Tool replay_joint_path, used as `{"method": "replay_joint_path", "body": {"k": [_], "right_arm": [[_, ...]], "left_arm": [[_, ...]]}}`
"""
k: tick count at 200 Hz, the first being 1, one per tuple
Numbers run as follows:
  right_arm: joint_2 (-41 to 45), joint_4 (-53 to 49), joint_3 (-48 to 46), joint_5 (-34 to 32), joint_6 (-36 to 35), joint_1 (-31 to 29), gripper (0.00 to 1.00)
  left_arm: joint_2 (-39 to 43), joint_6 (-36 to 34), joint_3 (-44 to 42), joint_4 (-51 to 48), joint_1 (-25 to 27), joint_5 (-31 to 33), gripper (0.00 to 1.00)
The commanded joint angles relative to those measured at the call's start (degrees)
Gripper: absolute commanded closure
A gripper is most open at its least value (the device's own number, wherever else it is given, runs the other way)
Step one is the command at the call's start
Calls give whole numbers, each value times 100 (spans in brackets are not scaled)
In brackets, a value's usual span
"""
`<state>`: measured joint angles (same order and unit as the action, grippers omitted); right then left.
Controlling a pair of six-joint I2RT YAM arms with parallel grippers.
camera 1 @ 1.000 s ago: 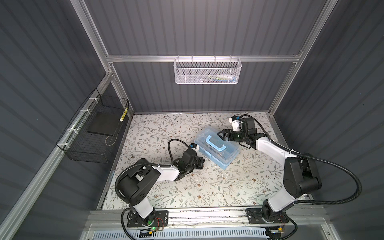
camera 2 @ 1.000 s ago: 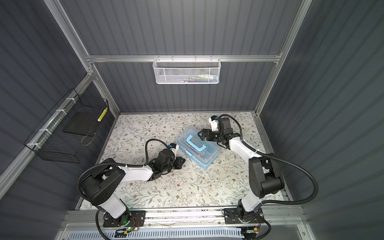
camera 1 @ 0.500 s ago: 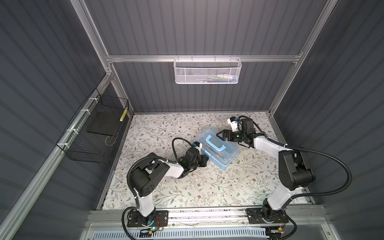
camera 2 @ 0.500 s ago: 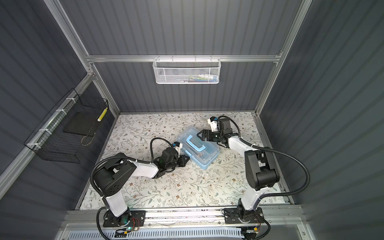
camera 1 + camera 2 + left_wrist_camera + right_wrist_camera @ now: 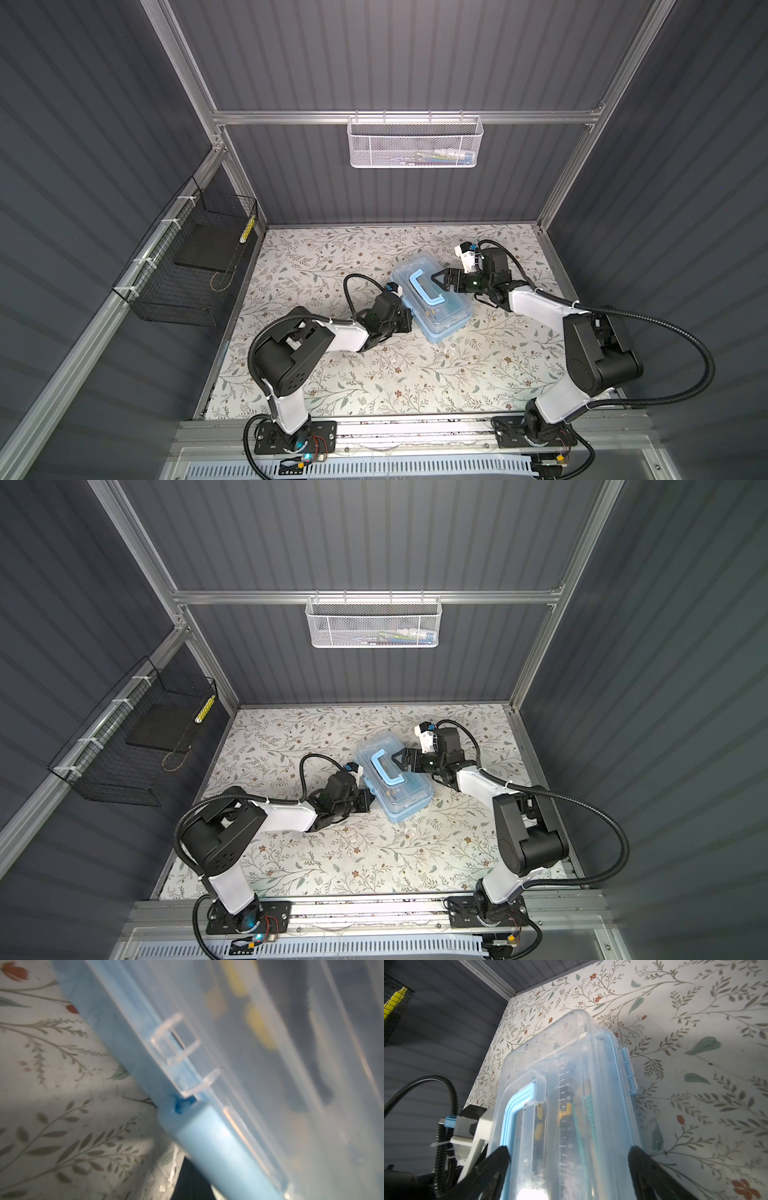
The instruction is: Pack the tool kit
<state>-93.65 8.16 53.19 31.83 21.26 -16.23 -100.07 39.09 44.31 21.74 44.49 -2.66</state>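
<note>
surface: floral-print tabletop; flat and smooth, so I judge a shove would slide the box.
task item: small rectangular light-blue plastic tool box, lying flat between the two grippers. The shell is rigid, probably light, and its glossy walls are likely slippery.
right gripper: jaws spread wide, over the lid at the middle of the box's right long side, beside the handle. Pressing or merely hovering, cannot tell.
left gripper: closed on nothing, tip against the box's long side, beside the latch.
clear lid: down on the box; thin and likely to flex, so press at the rim, not mid-panel.
blue top handle: lying in its lid recess just ahead of the right fingers. Judged the safest hold for lifting.
blue latch: close before the left wrist camera; small snap part, probably needs a firm, square push.
slim tools: yellow and teal shapes under the lid, probably loose, so they may shift if the box tilts.
hidden: the left fingers, save for a dark tip, cannot be made out in their own wrist view. Latch seated or not is too blurred to tell. Tool count and kinds are unreadable through the lid.
</note>
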Motion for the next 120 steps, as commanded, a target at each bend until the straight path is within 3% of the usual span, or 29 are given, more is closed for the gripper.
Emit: {"method": "replay_joint_path", "body": {"k": [1,11,35,54,75,120], "right_arm": [[-132,-702,-84,82,123,-164,8],[-144,-703,-40,99,124,-168,8],[-169,-737,33,101,90,-165,8],[-172,-772,69,106,64,-170,8],[-180,-780,95,143,78,-170,8],[-93,-840,82,146,54,-173,8]], "left_arm": [[638,-305,37,-283,21,251,96],[836,-301,-99,-548,24,344,80],[1347,-262,-525,-843,23,534,55],[1557,-300,-761,-852,21,572,44],[1488,-332,-870,-557,29,426,39],[1423,-46,-921,-108,29,492,39]]}}
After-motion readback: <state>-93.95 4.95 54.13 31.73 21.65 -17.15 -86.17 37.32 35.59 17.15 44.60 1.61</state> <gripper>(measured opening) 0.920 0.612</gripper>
